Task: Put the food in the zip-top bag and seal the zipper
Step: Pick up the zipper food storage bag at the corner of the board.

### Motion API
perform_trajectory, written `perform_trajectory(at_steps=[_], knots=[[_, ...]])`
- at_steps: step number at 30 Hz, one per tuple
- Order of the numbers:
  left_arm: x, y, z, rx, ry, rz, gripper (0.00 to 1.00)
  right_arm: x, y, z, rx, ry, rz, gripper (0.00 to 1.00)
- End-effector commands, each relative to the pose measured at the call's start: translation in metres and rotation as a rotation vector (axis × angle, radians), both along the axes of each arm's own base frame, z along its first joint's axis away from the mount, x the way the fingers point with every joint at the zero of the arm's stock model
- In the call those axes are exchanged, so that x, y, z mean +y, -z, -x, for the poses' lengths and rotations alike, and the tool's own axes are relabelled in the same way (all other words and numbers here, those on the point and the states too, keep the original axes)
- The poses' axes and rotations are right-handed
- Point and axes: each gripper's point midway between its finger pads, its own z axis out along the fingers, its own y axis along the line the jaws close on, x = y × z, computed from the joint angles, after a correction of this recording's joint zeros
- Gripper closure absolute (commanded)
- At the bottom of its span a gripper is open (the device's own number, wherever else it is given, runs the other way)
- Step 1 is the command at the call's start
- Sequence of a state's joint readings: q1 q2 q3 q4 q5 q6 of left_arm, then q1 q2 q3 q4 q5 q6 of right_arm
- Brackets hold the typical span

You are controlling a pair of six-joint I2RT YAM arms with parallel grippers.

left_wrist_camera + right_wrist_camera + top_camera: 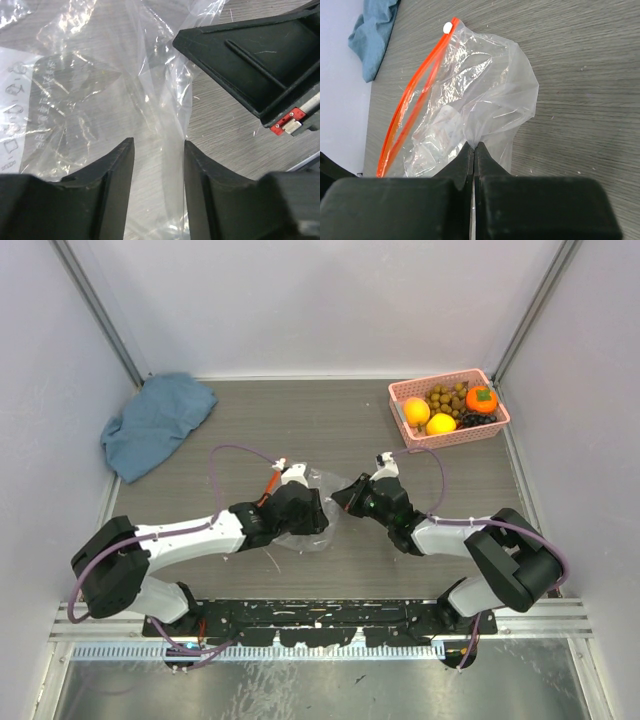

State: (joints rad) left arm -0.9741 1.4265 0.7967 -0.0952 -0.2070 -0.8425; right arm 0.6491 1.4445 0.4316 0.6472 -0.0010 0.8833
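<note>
The clear zip-top bag (300, 535) lies crumpled on the table between my two grippers. Its orange-red zipper (415, 90) runs along the far left edge in the right wrist view, and its mouth looks slightly parted. My right gripper (474, 146) is shut on a fold of the bag's plastic (490, 100). My left gripper (159, 150) is open, its fingers low over the bag (100, 100) with a fold of plastic between them. The food sits in the pink basket (400, 392) at the back right: a peach round fruit (416, 412), a yellow one (441, 424), an orange one with a green top (481, 399) and grapes (447, 398).
A blue cloth (155, 423) lies bunched at the back left and shows in the right wrist view (372, 35). White walls close in the table on three sides. The right gripper's black body (250, 55) is close to the left fingers.
</note>
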Motion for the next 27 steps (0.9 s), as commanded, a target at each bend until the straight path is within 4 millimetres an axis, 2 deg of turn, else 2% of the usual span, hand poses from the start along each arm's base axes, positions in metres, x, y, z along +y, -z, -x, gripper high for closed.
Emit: perform_trajectory(at_steps=[1,4,7,12,16,19,27], knots=[[0.009,-0.042,-0.012,-0.086,-0.016,0.02,0.51,0.006,-0.02,-0.006,-0.086,-0.026,-0.003,0.99],[0.041,-0.045,-0.017,-0.079,-0.067,-0.018,0.44,0.005,-0.022,-0.006,-0.101,-0.056,0.018,0.99],[0.072,-0.049,-0.019,-0.073,-0.119,0.018,0.39,0.001,-0.02,-0.006,-0.112,-0.087,0.063,0.99],[0.111,-0.058,-0.023,-0.097,-0.2,0.073,0.27,-0.005,-0.024,-0.007,-0.145,-0.136,0.075,0.99],[0.139,-0.054,-0.03,-0.045,-0.266,0.134,0.26,-0.013,-0.023,-0.006,-0.161,-0.181,0.089,0.99],[0.149,-0.04,-0.036,0.022,-0.311,0.222,0.27,-0.018,-0.023,-0.007,-0.172,-0.213,0.093,0.99],[0.149,0.002,-0.047,0.191,-0.332,0.369,0.35,-0.02,-0.015,-0.006,-0.179,-0.27,0.121,0.99]])
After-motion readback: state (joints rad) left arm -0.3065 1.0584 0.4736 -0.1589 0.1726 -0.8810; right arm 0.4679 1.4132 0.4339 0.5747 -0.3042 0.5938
